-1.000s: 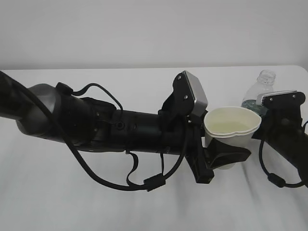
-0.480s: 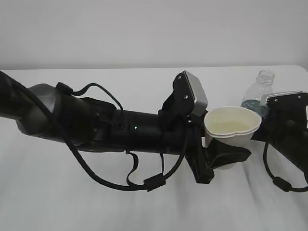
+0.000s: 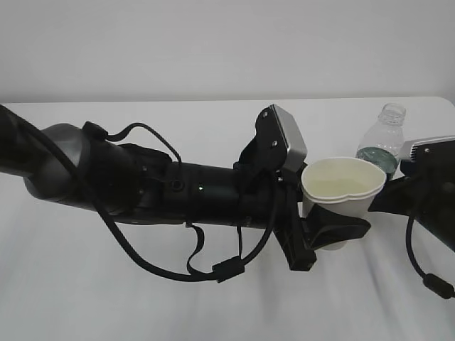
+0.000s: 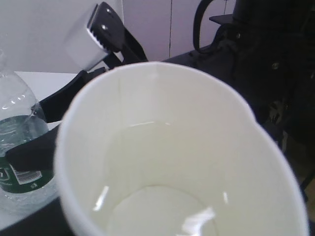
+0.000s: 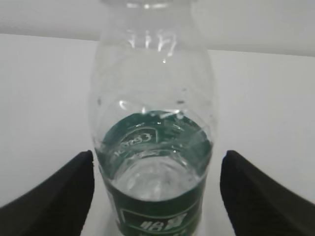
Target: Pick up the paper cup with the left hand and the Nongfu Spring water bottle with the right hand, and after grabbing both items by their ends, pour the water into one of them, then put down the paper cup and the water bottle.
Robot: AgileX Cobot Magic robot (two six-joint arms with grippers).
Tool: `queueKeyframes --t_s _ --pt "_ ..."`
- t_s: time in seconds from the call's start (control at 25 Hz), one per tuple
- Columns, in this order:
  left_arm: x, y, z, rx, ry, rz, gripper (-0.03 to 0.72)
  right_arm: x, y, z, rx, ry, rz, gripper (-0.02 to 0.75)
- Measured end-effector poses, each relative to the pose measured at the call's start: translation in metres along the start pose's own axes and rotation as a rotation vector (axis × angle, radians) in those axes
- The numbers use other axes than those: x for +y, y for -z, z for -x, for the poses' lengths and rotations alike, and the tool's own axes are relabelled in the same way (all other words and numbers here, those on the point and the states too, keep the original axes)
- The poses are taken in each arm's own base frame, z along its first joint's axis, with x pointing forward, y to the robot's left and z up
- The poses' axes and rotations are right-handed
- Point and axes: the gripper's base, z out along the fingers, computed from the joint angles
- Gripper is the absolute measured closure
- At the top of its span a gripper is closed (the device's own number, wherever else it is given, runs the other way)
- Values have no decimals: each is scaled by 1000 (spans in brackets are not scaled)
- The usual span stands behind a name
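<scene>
White paper formed the paper cup (image 3: 343, 193), which sat upright in the grip of the left hand (image 3: 323, 227), its black fingers clamped around the lower wall and lifting it clear of the white table (image 3: 213, 305). The rolled rim was pressed slightly out of round on the side facing the camera. Inside, the pale cream lining showed in the left wrist view, and the water (image 4: 162, 206) lay shallow across the bottom of the cup (image 4: 167, 147), catching small bright glints; the level stood well below the rim.

Behind and to the right of the cup stood the Nongfu Spring water bottle (image 3: 380, 142), upright on the table, capless, its narrow neck open at the top. The right wrist view looked straight at the bottle (image 5: 152, 128): clear ribbed plastic above, the dark green label band with white print below. How much liquid was in the bottle could not be told for certain.

The right hand (image 5: 155, 196) had its jaws spread wide, one dark finger (image 5: 54, 196) on each side of the bottle with bare table showing in the gaps, touching nothing. In the exterior view its grey-silver wrist box (image 3: 430, 148) sat just right of the bottle near the frame edge.
</scene>
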Motion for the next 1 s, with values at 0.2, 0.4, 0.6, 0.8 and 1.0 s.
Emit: queueKeyframes --t_s 0.2,0.4,0.6,0.8,1.0 --pt "0 0 0 0 0 0 277 1 16 6 -9 2 3 130" --pt "1 0 1 -7 10 10 278 1 37 11 -14 3 4 130" --pt "1 0 1 -10 15 15 278 2 62 20 -42 4 2 131" --pt "4 0 3 -33 48 48 278 3 87 22 -55 7 7 131" --pt "8 0 5 -56 83 82 278 4 101 20 -54 12 9 134"
